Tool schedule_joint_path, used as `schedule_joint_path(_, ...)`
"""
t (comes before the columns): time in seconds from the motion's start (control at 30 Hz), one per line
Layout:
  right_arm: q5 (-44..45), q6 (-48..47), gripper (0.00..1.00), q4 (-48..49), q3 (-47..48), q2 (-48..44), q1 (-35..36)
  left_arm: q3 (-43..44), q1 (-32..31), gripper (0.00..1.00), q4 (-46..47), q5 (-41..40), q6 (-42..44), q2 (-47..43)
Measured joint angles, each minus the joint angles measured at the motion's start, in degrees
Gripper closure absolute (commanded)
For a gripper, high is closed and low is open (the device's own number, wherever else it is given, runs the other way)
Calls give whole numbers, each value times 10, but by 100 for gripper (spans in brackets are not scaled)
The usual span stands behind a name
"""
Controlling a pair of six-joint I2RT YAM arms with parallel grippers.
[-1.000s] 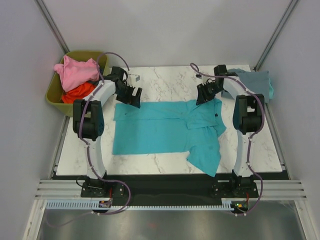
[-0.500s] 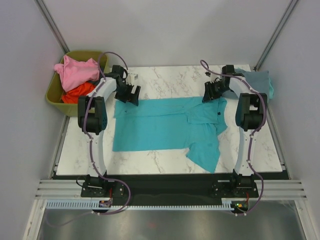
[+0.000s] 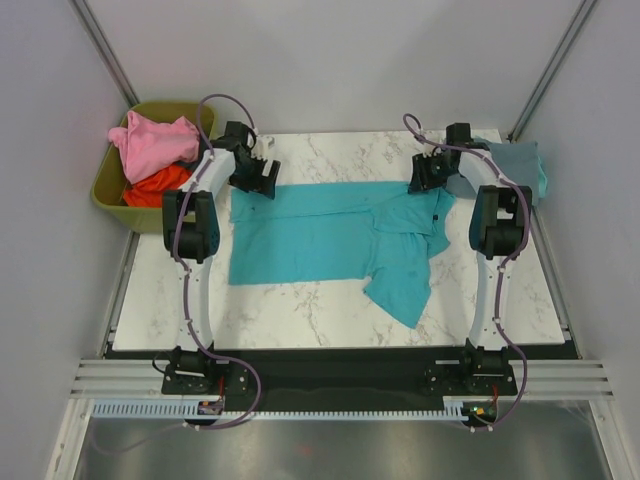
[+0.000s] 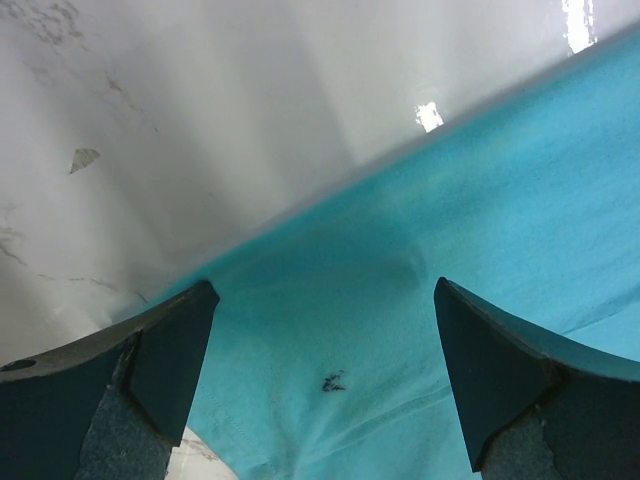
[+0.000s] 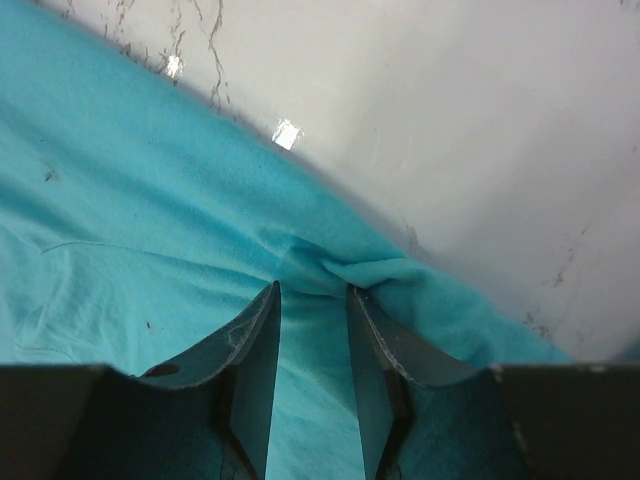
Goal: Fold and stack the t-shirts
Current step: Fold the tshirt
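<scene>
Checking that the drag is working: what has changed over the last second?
Both hands reached farther out, and the teal shirt slid that way with them. The right hand, part open, presses on its far edge; the left hand is open over it. The pink shirt, orange-red shirt and grey-blue shirt stayed put.

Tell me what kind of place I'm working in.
Probably a robot test cell, not a home: plain white walls box in a marble-patterned tabletop, metal rails line its near edge, a teal t-shirt lies on it.

The marble table point(image 3: 300, 312) carries a teal t-shirt point(image 3: 310, 235) and a grey-blue t-shirt point(image 3: 515, 162).
</scene>
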Motion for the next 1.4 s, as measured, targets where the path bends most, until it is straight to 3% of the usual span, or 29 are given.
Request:
schedule_joint_path(0.23, 12, -12, 58, 2, -27, -28, 4, -18, 0, 1, -5, 3, -3, -54)
schedule_joint_path(0.47, 14, -13, 57, 15, -123, -143, 3, -167, -5, 1, 10, 63, -21, -292)
schedule_joint_path(0.57, 14, -13, 57, 24, -150, -177, 3, -245, -9, 1, 8, 86, -31, -346)
schedule_joint_path(0.8, 15, -11, 57, 23, -191, -193, 3, -378, -10, 1, -7, 104, -51, -320)
schedule_joint_path(1.4, 57, -5, 57, 31, -171, -162, -12, -385, -8, 1, -8, 119, -61, -240)
